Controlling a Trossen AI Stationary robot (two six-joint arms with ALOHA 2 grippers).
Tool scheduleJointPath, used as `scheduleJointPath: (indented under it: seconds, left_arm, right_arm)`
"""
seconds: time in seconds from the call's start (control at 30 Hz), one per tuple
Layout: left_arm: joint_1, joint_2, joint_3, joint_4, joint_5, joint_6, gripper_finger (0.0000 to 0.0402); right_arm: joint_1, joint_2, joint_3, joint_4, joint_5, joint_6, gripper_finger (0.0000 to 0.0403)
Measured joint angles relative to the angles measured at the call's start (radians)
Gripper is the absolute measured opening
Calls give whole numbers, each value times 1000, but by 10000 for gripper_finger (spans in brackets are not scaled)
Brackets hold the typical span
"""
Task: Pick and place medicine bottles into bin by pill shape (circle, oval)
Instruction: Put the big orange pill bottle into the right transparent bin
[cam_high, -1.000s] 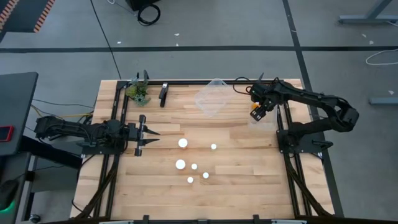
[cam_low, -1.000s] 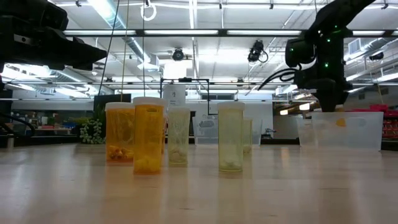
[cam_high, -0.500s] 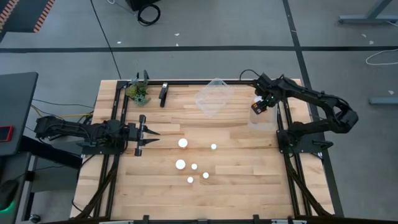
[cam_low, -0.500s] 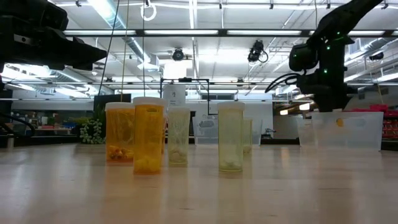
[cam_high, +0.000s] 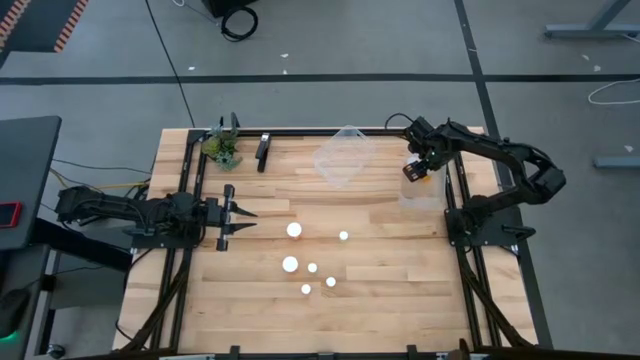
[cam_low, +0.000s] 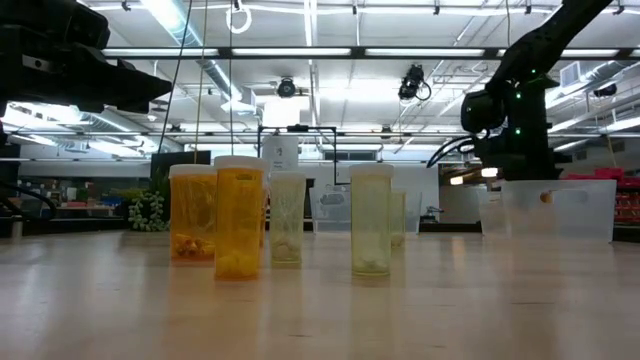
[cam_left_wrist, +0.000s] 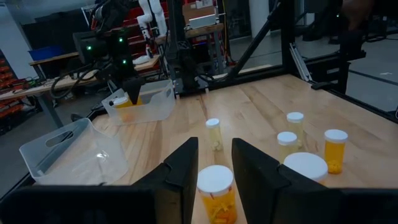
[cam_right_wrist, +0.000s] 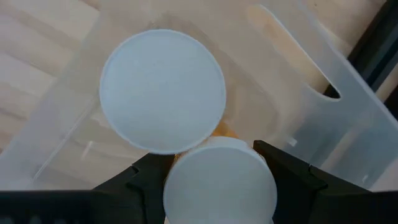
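Several medicine bottles (cam_high: 294, 230) with white caps stand upright on the wooden table's middle; in the low view some are amber (cam_low: 239, 220), some pale (cam_low: 371, 222). My right gripper (cam_high: 412, 172) points down over the clear right-hand bin (cam_high: 428, 195), shut on an amber bottle (cam_left_wrist: 132, 102). Another capped bottle (cam_right_wrist: 163, 90) stands in that bin below it. My left gripper (cam_high: 243, 220) waits at the table's left, open and level, with a bottle (cam_left_wrist: 214, 186) standing ahead of its fingers. My right gripper pinches the bottle between its two fingers (cam_right_wrist: 283, 171), coming from above and pointing down. The white cap (cam_right_wrist: 221, 183) hides the place of contact. The amber body (cam_left_wrist: 132, 102) hangs upright below the fingers, clear of the bin's floor.
A second clear bin (cam_high: 340, 155) lies at the far middle, left of the first. A small green plant (cam_high: 222, 148) and a dark bar (cam_high: 263, 150) sit at the far left. Black frame rails (cam_high: 460, 260) run along both side edges.
My right gripper has come down toward the right-hand bin with the amber bottle, shifting a little toward the far edge. It has stayed shut on the bottle. The bottles on the table have not moved.
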Motion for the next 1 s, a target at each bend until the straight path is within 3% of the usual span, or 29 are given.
scheduleJointPath:
  seconds: [0.67, 1.0]
  left_arm:
    - [0, 0, 0, 0, 0, 0, 107]
    - [0, 0, 0, 0, 0, 0, 107]
  right_arm:
    - [0, 11, 0, 11, 6, -10, 219]
    - [0, 11, 0, 6, 7, -14, 261]
